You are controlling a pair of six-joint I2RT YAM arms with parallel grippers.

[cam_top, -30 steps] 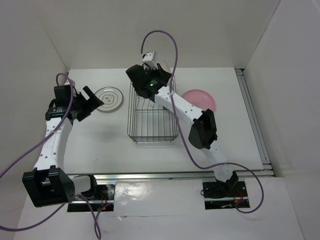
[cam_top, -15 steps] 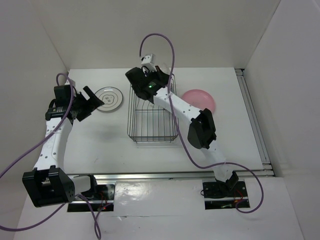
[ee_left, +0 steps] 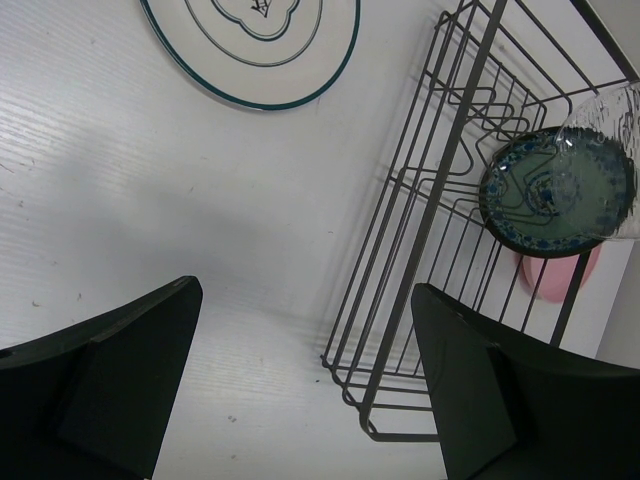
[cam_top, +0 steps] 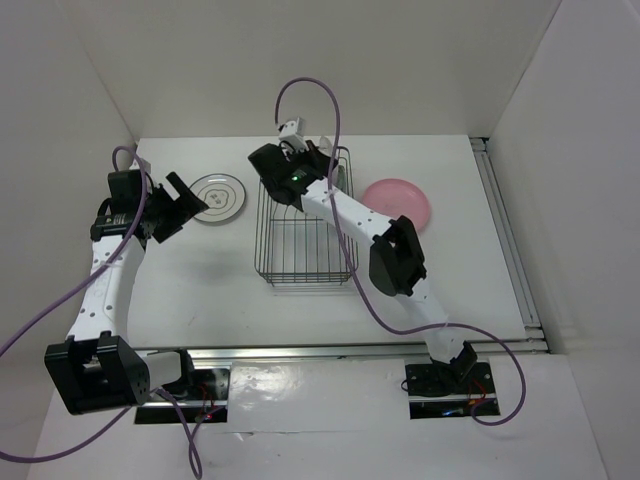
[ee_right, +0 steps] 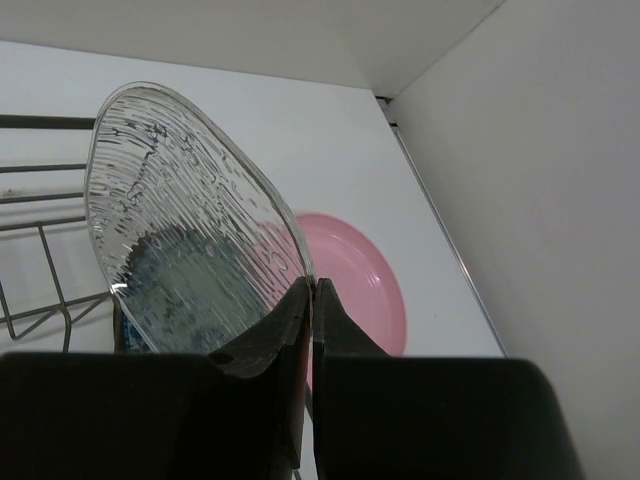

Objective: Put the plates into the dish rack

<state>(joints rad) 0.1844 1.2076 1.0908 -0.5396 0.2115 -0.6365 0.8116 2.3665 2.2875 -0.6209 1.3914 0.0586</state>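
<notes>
Your right claw point(ee_right: 312, 300) is clamped on the rim of the glass plate point(ee_right: 190, 220), held tilted over the far end of the rack point(cam_top: 305, 278) beside the teal plate point(ee_left: 555, 195); lower it upright between free prongs without knocking that neighbour. Your left claw point(ee_left: 307, 290) hangs spread wide, empty. Four plates, one rack: the pink plate point(cam_top: 400, 200) and white plate point(cam_top: 218, 195) lie flat on the bench point(cam_top: 200, 290).

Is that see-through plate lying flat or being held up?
Held up on edge, tilted: the right hand is pinched shut on the glass plate at its lower rim, with the rack behind it.
</notes>
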